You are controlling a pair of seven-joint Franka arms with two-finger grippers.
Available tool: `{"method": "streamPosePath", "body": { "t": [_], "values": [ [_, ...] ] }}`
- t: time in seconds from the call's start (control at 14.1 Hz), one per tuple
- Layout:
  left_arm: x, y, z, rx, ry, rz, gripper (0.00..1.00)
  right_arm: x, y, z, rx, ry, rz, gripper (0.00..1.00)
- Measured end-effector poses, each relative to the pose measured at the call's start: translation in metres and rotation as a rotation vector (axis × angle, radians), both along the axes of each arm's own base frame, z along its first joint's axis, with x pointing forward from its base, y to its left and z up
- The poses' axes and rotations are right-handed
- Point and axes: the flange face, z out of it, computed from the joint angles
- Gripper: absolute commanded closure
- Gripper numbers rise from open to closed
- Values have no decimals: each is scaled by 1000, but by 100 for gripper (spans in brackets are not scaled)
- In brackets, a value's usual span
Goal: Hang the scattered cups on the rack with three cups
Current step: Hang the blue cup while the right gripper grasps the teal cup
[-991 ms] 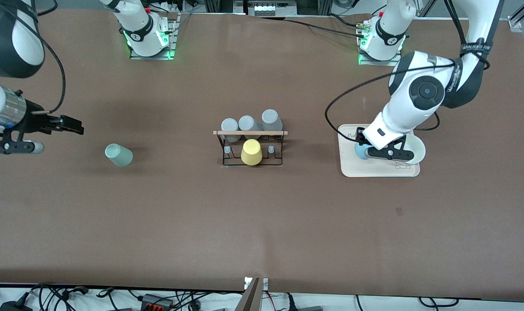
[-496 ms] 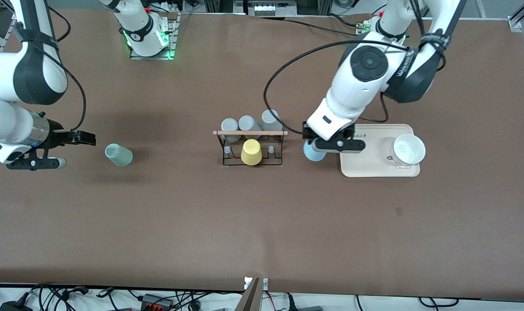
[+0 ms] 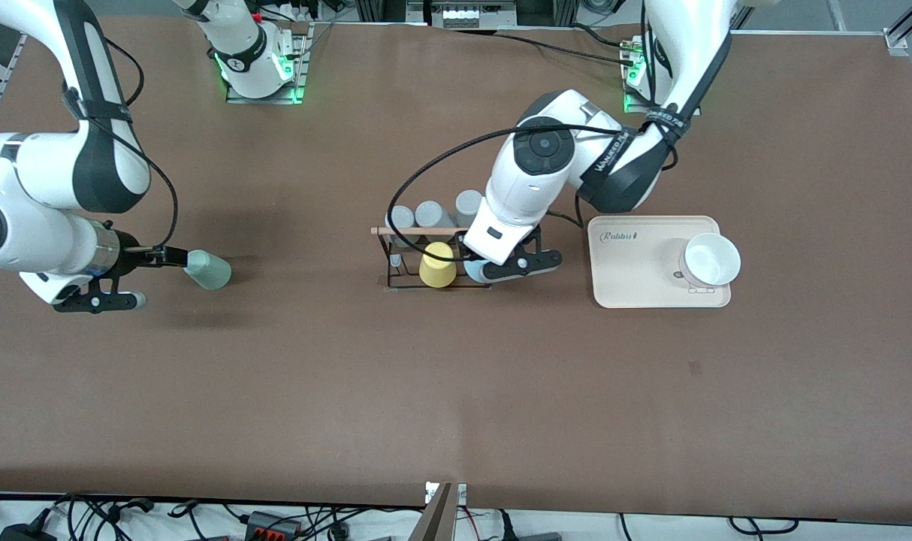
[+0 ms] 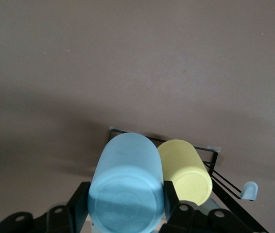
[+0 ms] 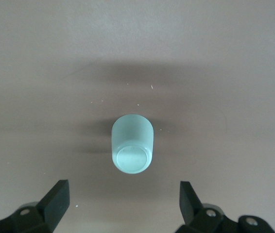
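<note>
My left tool (image 3: 493,268) is gripping the blue cup (image 4: 126,187) over the rack (image 3: 396,284), yellow cup (image 3: 437,264) at three o'clock; right tool (image 5: 123,204) is gaping wide at the mint cup (image 5: 132,150).

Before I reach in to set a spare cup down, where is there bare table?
The wide strip nearer the front camera than the rack and cream tray is bare. So is the stretch between the mint-green cup and the rack. It is crowded at the rack, where the left hand holds the light blue cup.
</note>
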Motion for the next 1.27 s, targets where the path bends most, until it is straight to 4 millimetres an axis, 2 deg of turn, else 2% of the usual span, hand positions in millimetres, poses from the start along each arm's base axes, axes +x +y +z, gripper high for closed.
{"method": "streamPosePath", "body": {
  "t": [0.28, 0.57, 1.06, 1.27],
  "values": [
    [-7, -12, 4, -4, -4, -3, 81, -3, 0, -43, 3, 14, 3, 0],
    [-16, -22, -4, 52, -40, -41, 81, -10, 1, -79, 6, 26, 6, 0],
    [-21, -32, -35, 78, -13, -59, 81, -18, -9, -109, 8, 71, -10, 0],
    [-24, -36, -44, 104, -24, -72, 77, -18, -10, -116, 8, 73, -11, 0]
  ]
}}
